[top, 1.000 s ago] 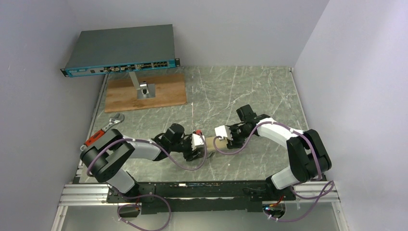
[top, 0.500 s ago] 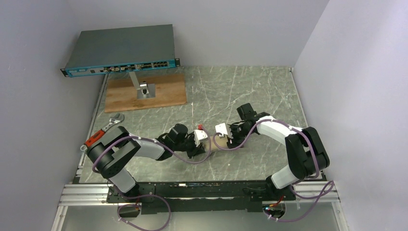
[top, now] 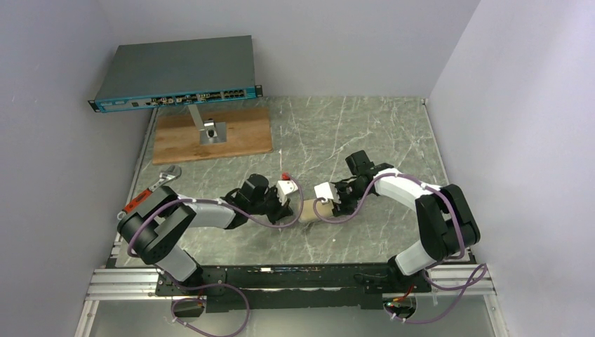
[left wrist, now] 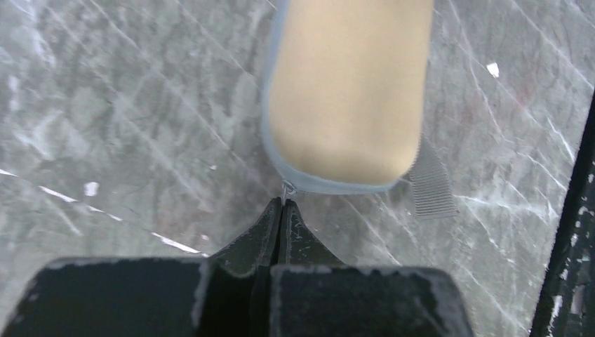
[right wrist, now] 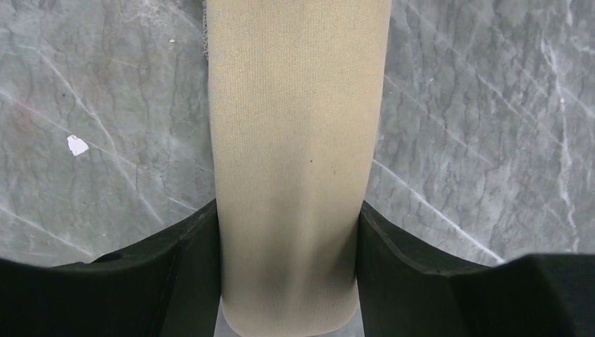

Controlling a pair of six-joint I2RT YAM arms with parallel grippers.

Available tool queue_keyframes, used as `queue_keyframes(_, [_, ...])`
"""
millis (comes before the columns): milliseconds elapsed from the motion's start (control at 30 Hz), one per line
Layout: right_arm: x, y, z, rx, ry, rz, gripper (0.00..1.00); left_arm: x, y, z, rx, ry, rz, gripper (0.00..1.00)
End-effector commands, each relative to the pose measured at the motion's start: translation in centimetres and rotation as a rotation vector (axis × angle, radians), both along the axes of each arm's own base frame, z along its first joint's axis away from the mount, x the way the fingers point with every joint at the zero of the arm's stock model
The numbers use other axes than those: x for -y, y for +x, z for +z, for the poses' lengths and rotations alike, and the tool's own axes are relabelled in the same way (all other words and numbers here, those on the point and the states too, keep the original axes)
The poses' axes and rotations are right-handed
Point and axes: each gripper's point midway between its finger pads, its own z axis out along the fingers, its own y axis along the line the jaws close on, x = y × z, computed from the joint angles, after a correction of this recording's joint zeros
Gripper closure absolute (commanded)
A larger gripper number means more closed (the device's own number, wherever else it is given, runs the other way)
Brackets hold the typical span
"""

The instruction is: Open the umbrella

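Mounting rail: an aluminium rail (top: 119, 284) runs along the near edge, with both arm bases bolted on it and purple cables looping around them.
Left arm: it reaches low across the table toward the middle, the wrist close to the surface.
Left gripper (left wrist: 283, 207): the jaws are pressed together with no gap, and the tips meet at a small metal zip tab (left wrist: 286, 188) on the rounded end of the bundle; it is too small to tell whether the tab is pinched between them.
Umbrella (left wrist: 344, 91): it lies bundled on the table between the two grippers, a cream oblong with a grey zip seam around its end.
Strap: a short grey webbing strap (left wrist: 429, 179) lies flat on the table beside the bundle's end.
Right gripper (right wrist: 288, 210): it clamps the bundle across its width, one black finger pressed on each long side.
Right arm: it bends in from the right, the wrist pointing toward the left arm.
Table (top: 365, 133): a grey marbled top with pale veins.
Wrench (top: 151, 188): it has a red handle and lies at the left edge, well apart from the bundle.
Wooden board (top: 175, 137): it lies flat at the far left and carries a small metal stand (top: 208, 130).
Network switch (top: 175, 70): a flat grey box with a blue port strip, farthest back, above the board.
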Motion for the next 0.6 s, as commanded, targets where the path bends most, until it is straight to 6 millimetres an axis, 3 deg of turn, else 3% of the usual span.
queue_keyframes(0, [4.0,-2.9,-3.2,-0.006,-0.185,0.163,1.00,-0.5,4.4,2.4,0.124,0.000,0.063,1.00])
queue_keyframes(133, [3.8,-2.4,-3.5,0.067,-0.199,0.287,1.00,1.0,4.7,2.9,0.137,-0.022,-0.016,1.00])
queue_keyframes(233, [3.2,-0.9,-3.6,0.131,-0.197,0.372,1.00,1.8,3.9,2.7,0.126,-0.030,-0.078,1.00])
queue_keyframes(267, [2.8,0.0,-3.4,0.167,-0.190,0.394,0.96,2.1,3.4,2.6,0.121,-0.033,-0.093,1.00])
queue_keyframes(433, [-0.3,5.5,-0.1,0.295,-0.085,0.302,0.39,2.2,1.9,2.2,0.059,-0.042,-0.066,1.00])
queue_keyframes(467, [-0.1,6.5,0.9,0.298,-0.062,0.255,0.25,2.1,1.6,2.1,0.048,-0.043,-0.052,1.00])
queue_keyframes(533, [0.7,7.7,2.2,0.316,-0.031,0.190,0.14,1.9,0.9,2.1,0.024,-0.049,-0.037,1.00])
queue_keyframes(567, [1.1,8.2,3.0,0.326,-0.006,0.136,0.02,1.9,0.5,2.1,0.015,-0.054,-0.034,1.00])
